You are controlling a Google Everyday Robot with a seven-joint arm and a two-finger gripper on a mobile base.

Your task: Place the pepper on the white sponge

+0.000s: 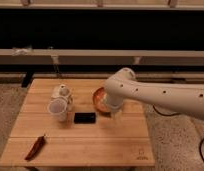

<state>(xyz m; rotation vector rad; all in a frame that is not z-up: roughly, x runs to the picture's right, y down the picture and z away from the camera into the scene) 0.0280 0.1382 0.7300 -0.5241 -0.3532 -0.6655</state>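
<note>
A pale wooden counter [120,145] is standing on a speckled floor, in front of a dark wall with a light ledge [95,55] running across it.

The jaws are hanging over the back right part of the counter, at the near right edge of the orange bowl [98,97]. The bulky end of the arm is covering them, so it cannot be told whether they are open or closed, or whether they are touching the bowl or the wood. They are not carrying anything that is showing.

The white arm [160,97] is reaching in from the right edge of the view, bending at a rounded joint above the bowl and turning downward there. It is hiding the right half of the bowl.

Just left of the jaws and in front of the bowl, a black block [85,117] is lying flat on the counter, its long side running left to right. Further left, a white cup [58,109] is standing upright near the block, apart from it. Behind the cup and right against it, a smaller white thing [62,91] is sitting; its shape is too unclear to name.

The pepper [35,147] is lying well apart from the jaws, at the near left corner of the counter. It is dark red and slender, resting at a slant with its thin end pointing up and to the right. Nothing is touching it.

A black cable [202,145] is trailing across the floor at the far right.
</note>
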